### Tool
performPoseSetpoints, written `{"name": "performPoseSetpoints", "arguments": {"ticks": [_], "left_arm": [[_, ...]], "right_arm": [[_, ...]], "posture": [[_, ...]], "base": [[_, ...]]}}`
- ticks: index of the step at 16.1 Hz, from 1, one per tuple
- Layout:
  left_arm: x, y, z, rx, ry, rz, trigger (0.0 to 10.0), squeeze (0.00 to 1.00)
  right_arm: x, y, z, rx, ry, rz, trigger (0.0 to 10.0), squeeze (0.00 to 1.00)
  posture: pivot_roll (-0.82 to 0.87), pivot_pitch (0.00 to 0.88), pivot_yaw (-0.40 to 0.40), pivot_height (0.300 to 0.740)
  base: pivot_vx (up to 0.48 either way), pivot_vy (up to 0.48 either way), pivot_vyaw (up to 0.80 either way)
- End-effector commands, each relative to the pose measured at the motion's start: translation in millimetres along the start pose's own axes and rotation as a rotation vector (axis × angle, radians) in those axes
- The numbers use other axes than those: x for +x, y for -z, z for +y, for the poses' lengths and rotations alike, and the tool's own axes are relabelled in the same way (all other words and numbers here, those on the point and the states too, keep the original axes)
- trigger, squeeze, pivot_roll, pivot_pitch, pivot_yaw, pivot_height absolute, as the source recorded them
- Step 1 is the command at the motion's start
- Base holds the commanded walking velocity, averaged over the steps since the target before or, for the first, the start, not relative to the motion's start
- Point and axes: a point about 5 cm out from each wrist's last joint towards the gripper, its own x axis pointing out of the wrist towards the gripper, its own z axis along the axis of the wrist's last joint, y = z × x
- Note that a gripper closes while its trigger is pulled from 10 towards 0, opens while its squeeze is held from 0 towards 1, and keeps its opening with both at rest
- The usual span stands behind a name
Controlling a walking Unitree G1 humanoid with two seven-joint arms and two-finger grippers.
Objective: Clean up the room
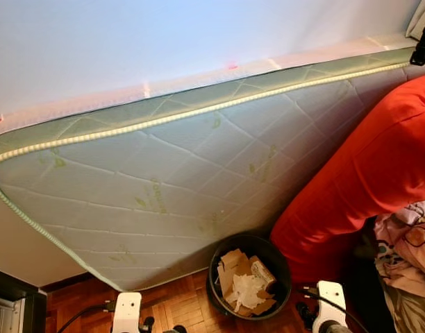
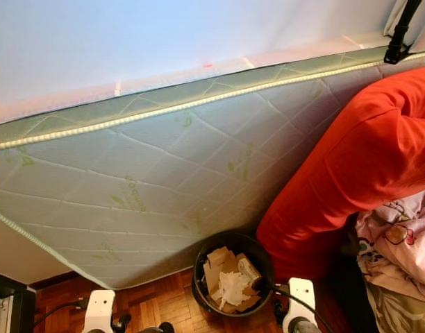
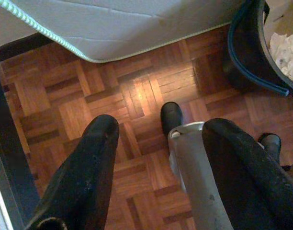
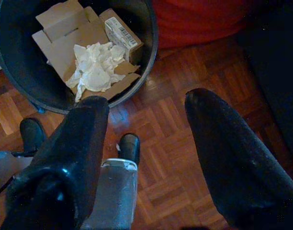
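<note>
Fingers of my left gripper are spread apart with nothing between them, hanging over the wooden floor; my right gripper is parted the same way and empty, just beside the black bin; that bin stands on the floor against the leaning mattress, with a red cushion at its other side; inside it I see cardboard and crumpled white paper (a small labelled box too).
</note>
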Motion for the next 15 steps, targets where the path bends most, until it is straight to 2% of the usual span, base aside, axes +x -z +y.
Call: {"name": "performPoseSetpoints", "arguments": {"ticks": [1,4,12,15], "left_arm": [[-2.6,9.2,2.1,0.012,0.000,0.032,10.0,0.00],[-2.3,9.7,-1.8,0.012,0.001,0.039,10.0,0.00],[-3.4,13.3,-0.8,0.009,-0.003,0.051,10.0,0.00],[-3.7,14.2,0.6,0.016,-0.012,0.056,10.0,0.00]], "right_arm": [[-1.5,6.7,-1.5,0.002,0.002,0.023,10.0,0.00],[-1.5,6.8,-1.5,0.001,0.000,0.024,10.0,0.00],[-1.8,8.1,-2.0,0.000,0.000,0.028,10.0,0.00],[-1.9,8.7,-2.3,0.001,0.004,0.033,10.0,0.00]], "posture": [[0.04,0.105,-0.012,0.740],[0.04,0.108,-0.012,0.740],[0.04,0.126,-0.016,0.740],[0.04,0.129,-0.017,0.740]], "base": [[0.000,0.000,0.00],[0.000,0.000,0.00],[-0.265,0.000,0.00],[0.000,0.000,0.00]]}}
